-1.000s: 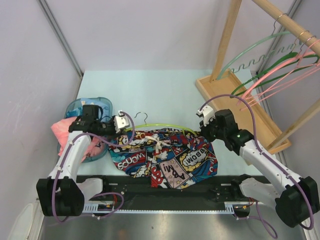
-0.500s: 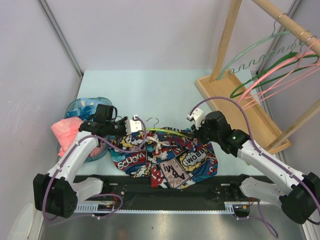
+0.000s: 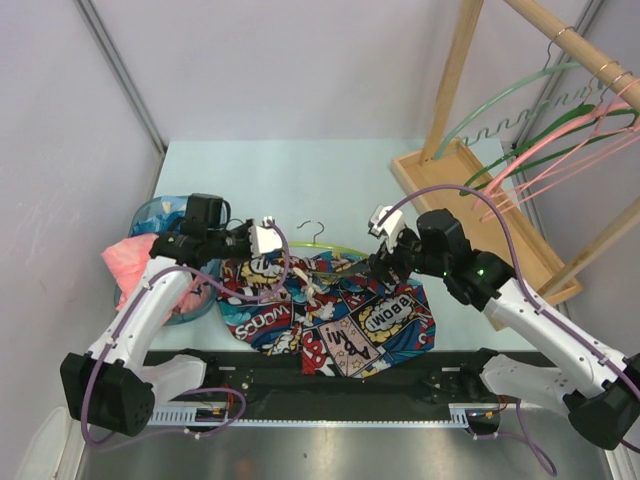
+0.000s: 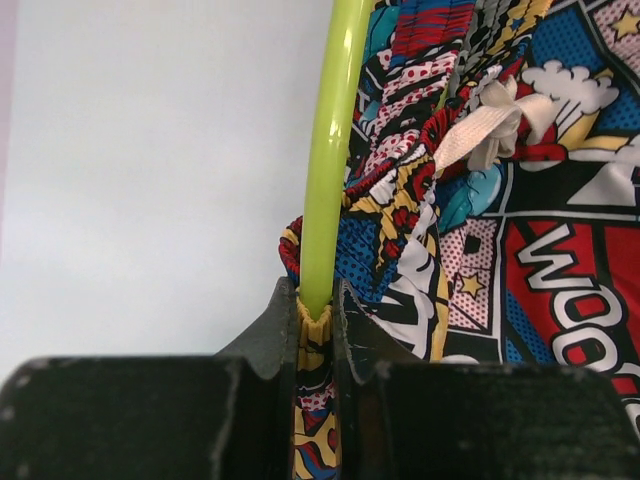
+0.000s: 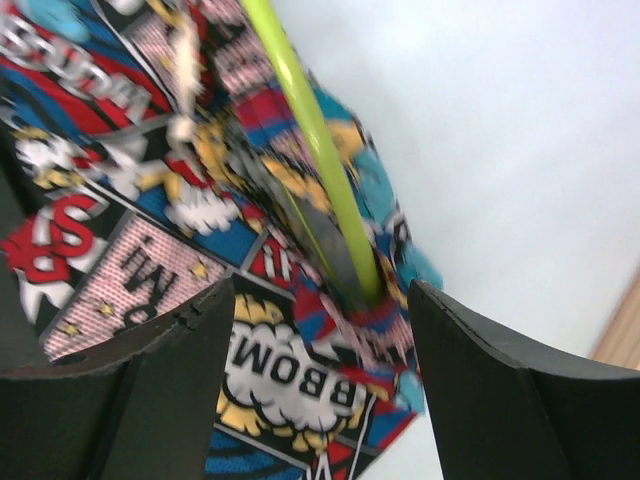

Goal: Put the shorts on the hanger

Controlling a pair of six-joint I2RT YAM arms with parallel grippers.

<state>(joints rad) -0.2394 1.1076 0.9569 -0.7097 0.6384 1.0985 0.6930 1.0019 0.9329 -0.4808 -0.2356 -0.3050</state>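
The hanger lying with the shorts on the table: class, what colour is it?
The hanger is lime yellow-green; the left wrist view shows it best.

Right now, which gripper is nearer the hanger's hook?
Left. The left gripper is shut on the hanger just left of the hook; the right gripper stands open around the hanger's far end, further from it.

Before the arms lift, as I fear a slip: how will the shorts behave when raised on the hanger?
Probably floppy: the shorts lie bunched and creased, so they should sag. Likely light, the fabric looks thin. They may slide at the end where the right gripper stands open; the left gripper pinches hanger and cloth together.
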